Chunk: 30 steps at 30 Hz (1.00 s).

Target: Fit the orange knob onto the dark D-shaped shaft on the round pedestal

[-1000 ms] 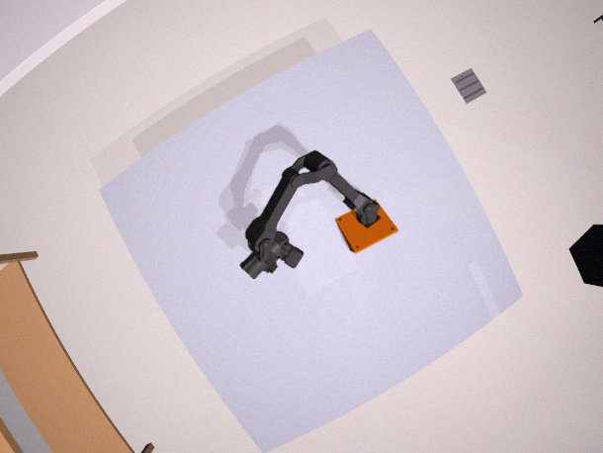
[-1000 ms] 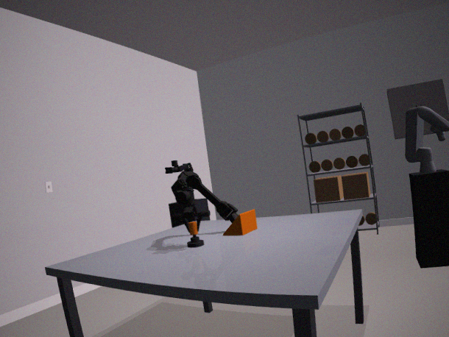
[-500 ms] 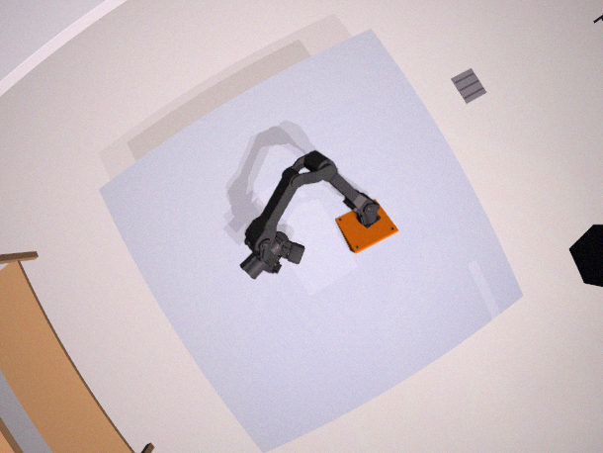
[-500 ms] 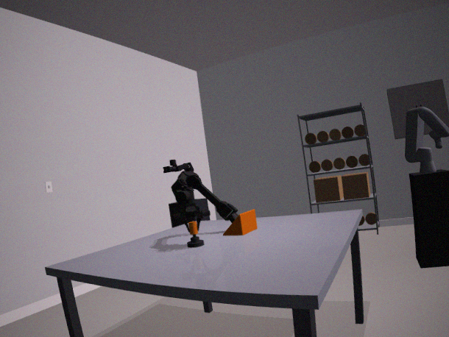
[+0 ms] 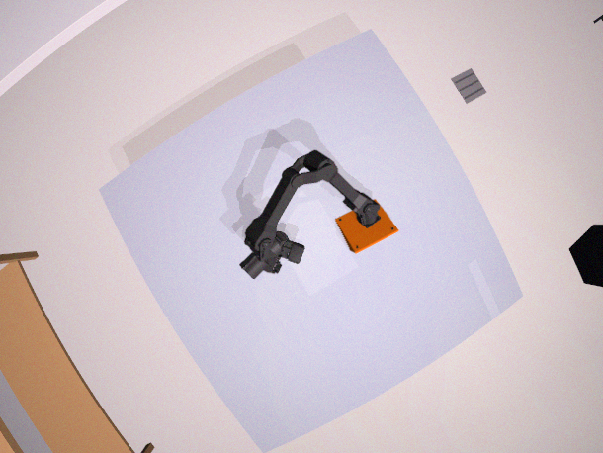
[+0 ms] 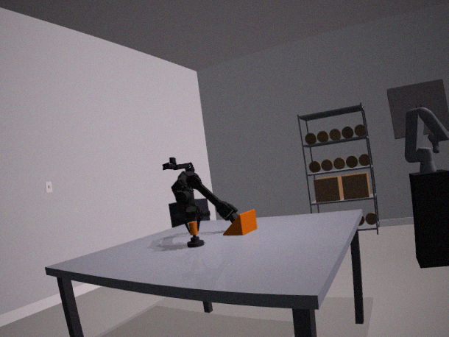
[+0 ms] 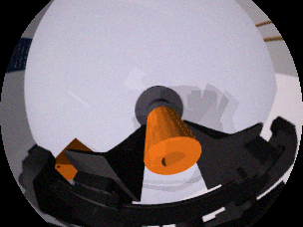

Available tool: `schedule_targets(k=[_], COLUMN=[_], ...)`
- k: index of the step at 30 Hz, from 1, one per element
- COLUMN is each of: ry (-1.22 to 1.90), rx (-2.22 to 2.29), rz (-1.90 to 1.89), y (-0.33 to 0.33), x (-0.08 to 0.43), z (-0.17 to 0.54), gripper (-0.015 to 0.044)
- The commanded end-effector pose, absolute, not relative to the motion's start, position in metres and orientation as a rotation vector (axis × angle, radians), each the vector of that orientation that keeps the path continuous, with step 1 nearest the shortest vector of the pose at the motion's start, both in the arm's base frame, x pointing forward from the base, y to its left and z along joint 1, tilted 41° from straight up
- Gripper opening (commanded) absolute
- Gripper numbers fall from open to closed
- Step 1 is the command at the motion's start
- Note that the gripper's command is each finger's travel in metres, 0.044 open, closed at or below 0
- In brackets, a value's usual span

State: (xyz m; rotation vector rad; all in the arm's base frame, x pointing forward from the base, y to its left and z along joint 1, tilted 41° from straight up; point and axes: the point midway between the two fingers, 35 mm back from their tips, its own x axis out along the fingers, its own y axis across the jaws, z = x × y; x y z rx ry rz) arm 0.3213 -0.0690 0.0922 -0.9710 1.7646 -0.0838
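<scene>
Evidently the gripper (image 6: 193,226) (image 7: 163,125) pinches the orange knob (image 6: 193,228) (image 7: 172,144), likely to turn it into alignment, above the round pedestal (image 6: 195,243) (image 7: 145,106), left of centre in the lower exterior frame.

Metal shelf rack (image 6: 333,112); black plinth (image 6: 430,218).

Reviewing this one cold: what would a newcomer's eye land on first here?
Probably the orange wedge-shaped base, the brightest block on the pale table, with the black arm rising from it. Next, the orange knob, gripped in the claw above the round dark pedestal. In the exterior view, the shelf rack of round brown ends stands against the back wall.
</scene>
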Motion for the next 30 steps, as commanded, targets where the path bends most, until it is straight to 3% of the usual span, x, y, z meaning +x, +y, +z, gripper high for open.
schedule_targets(k=[1,30], ry=[1.763,1.798], rx=[-0.976,-1.126], rz=[-0.087,0.099], y=[-0.0689,-0.0704], x=[0.3218,0.3217], z=[0.0945,0.0928], gripper=[0.0,0.0])
